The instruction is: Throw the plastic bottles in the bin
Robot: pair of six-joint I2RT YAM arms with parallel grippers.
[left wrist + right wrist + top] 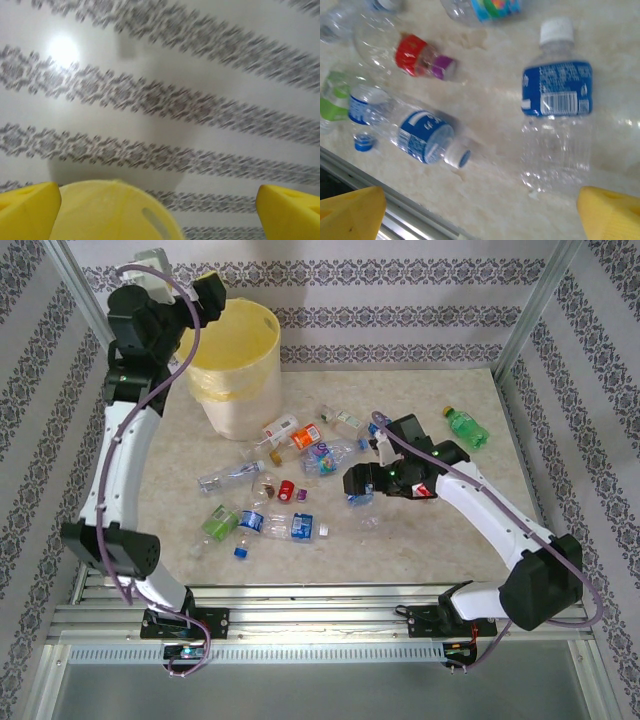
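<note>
Nearest, well short of the bin (240, 405), the right gripper (480, 214) hangs wide open and empty over a blue-labelled bottle (556, 100). The bottle lies flat just ahead of the yellow fingertips (607, 215), its long axis crosswise to their closing line and its white cap pointing away. It is thin, clear, ribbed plastic on a marbled tabletop (495, 200). Other bottles (300, 527) lie scattered toward the bin. Above the bin's translucent yellow liner (100, 210), the left gripper (159, 212) gapes empty.

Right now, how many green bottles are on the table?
2. A green bottle lies alone at the far right of the table; a green-labelled bottle lies at the near-left edge of the other bottles. The right arm could hide more.
</note>
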